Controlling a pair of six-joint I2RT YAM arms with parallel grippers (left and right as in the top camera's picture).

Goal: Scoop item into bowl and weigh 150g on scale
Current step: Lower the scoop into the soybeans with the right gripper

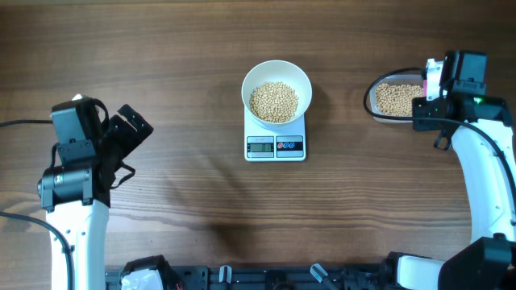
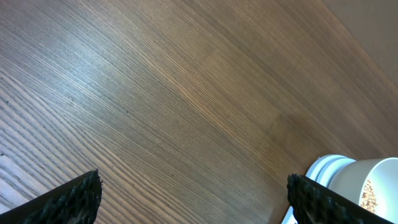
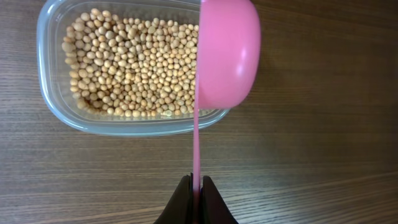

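Wooden worktop (image 1: pixel 161 64): bowl (image 1: pixel 251 77) of soybeans (image 1: pixel 274 101) on scale (image 1: pixel 275 155); right pincer (image 3: pixel 194 186) clamped on pink scoop (image 3: pixel 227 53); left pincer (image 2: pixel 193 196) spread wide.

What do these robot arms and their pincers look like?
The left arm and right arm are smooth white tubes joined by boxy black housings. Thin black cables trail from the left one; a small green light glows on the right. The left gripper and right gripper have black fingers.

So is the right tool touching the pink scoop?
Touching. The right wrist view shows the right tool shut on the thin handle of the pink scoop, with no gap.
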